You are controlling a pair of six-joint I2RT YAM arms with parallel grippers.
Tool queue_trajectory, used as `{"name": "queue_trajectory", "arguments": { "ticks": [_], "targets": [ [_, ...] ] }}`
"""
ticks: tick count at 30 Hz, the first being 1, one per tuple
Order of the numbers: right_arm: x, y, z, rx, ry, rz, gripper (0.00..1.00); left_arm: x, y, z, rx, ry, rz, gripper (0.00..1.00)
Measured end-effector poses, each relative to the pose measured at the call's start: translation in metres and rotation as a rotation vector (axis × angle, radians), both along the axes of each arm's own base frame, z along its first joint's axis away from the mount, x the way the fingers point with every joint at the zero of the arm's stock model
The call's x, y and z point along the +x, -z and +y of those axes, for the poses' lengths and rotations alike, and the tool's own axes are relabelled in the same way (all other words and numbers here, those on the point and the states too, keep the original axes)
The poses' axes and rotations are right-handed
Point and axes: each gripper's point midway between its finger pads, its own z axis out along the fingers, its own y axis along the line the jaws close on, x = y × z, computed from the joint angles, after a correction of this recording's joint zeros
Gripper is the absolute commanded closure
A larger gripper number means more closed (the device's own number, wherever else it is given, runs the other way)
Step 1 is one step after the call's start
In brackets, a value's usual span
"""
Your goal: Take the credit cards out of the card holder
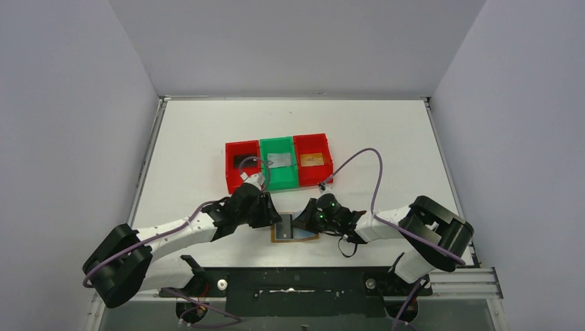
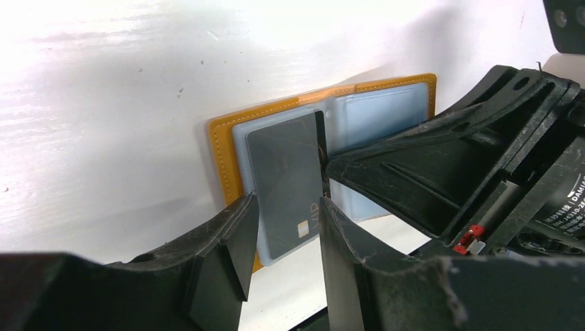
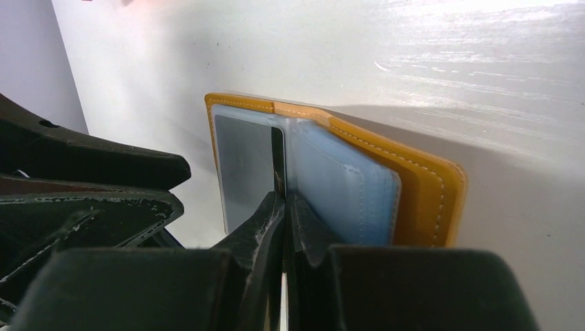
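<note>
Left pincer, partly open, straddles the dark card; right pincer is clamped on the card holder.

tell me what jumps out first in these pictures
An open tan card holder lies at the near middle of the table, with the open left pincer and shut right pincer both over it. A dark card sits in one sleeve. Behind stand a red bin, a green bin and another red bin.
</note>
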Motion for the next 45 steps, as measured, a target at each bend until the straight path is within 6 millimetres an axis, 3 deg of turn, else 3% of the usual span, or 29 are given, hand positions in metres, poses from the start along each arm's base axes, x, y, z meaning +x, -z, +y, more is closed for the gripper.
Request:
{"name": "queue_trajectory", "arguments": {
  "ticks": [5,11,15,21,27,32,40,45],
  "targets": [
    [0.000,0.000,-0.001,-0.004,0.004,0.000,1.00,-0.004,0.002,-0.004,0.008,0.029,0.000,0.68],
    [0.000,0.000,-0.001,-0.009,0.006,-0.003,0.98,-0.011,0.024,-0.003,0.060,0.048,0.055,0.72],
    [0.000,0.000,-0.002,-0.013,0.010,-0.004,0.91,-0.010,0.026,-0.006,0.051,0.052,0.055,0.74],
    [0.001,-0.001,-0.004,-0.016,0.015,-0.007,0.90,-0.009,0.026,-0.006,0.051,0.029,0.054,0.68],
    [0.000,0.000,-0.004,-0.020,0.015,-0.004,0.90,-0.002,0.007,-0.001,0.039,-0.005,-0.008,0.65],
    [0.000,0.000,-0.004,-0.020,0.018,-0.003,0.90,0.002,-0.008,-0.008,-0.012,0.002,-0.044,0.65],
    [0.001,-0.002,-0.006,-0.024,0.026,-0.007,0.88,-0.004,0.013,-0.016,-0.024,0.025,0.019,0.72],
    [0.002,-0.003,-0.007,-0.025,0.032,-0.011,0.78,-0.005,0.019,-0.016,-0.025,0.014,0.033,0.74]
  ]
}}
